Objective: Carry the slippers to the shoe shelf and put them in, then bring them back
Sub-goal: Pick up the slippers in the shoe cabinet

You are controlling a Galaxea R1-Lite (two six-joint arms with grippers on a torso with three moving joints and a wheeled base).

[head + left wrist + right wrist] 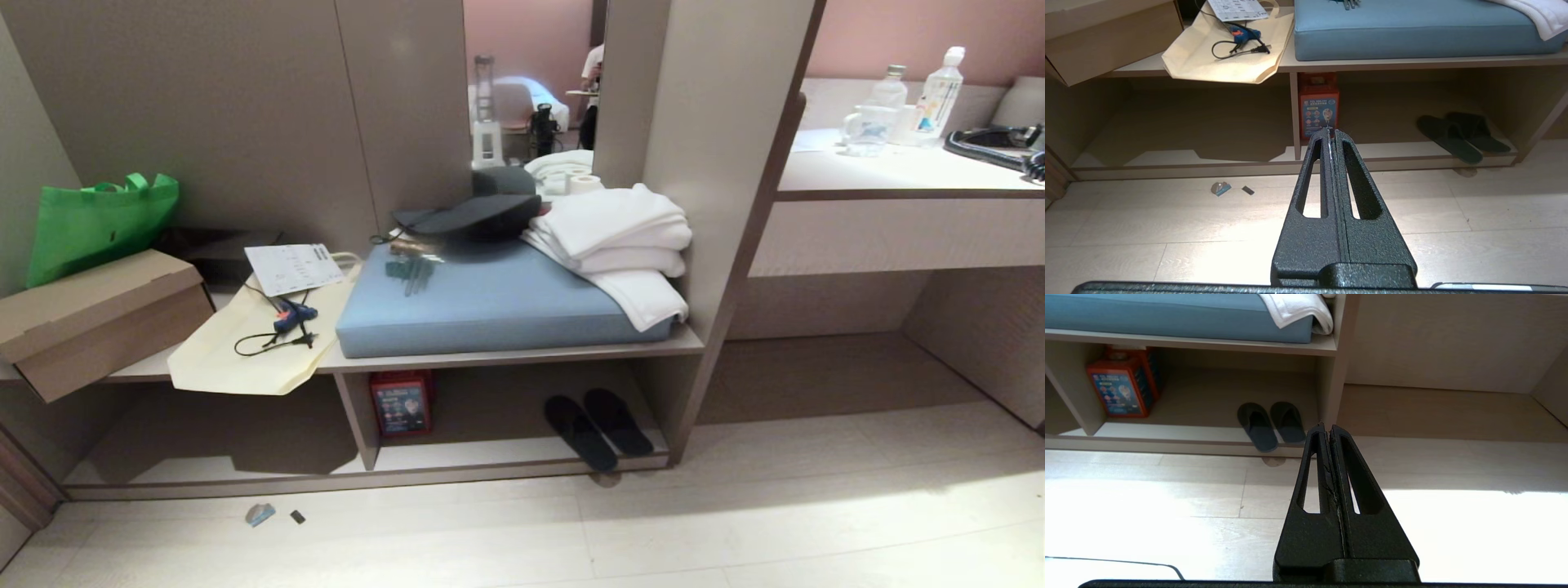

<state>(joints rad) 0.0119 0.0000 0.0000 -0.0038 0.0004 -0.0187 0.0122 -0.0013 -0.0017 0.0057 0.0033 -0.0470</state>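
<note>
A: Neither arm is showing in the head view, so we're leaning on the wrist cameras here. The left gripper (1331, 131) is hanging above the pale floor (1167, 228) with its fingers pressed together, nothing between them.

B: Same on the other side: the right gripper (1326, 425) is sitting with its fingers pressed together too, empty, pointing at the unit from well back.

A: And the slippers (598, 426) are lying side by side in the shoe shelf (522, 457), in the compartment right of the upright divider, heels reaching the front edge; one is poking slightly over it.

B: A red box (401, 403) is standing just beside that divider, its print too small to read. The left compartment's back is sitting in shadow.

A: Above, the blue cushion (490, 302) is carrying folded white towels (620, 237) and something dark I'm struggling to identify.
</note>
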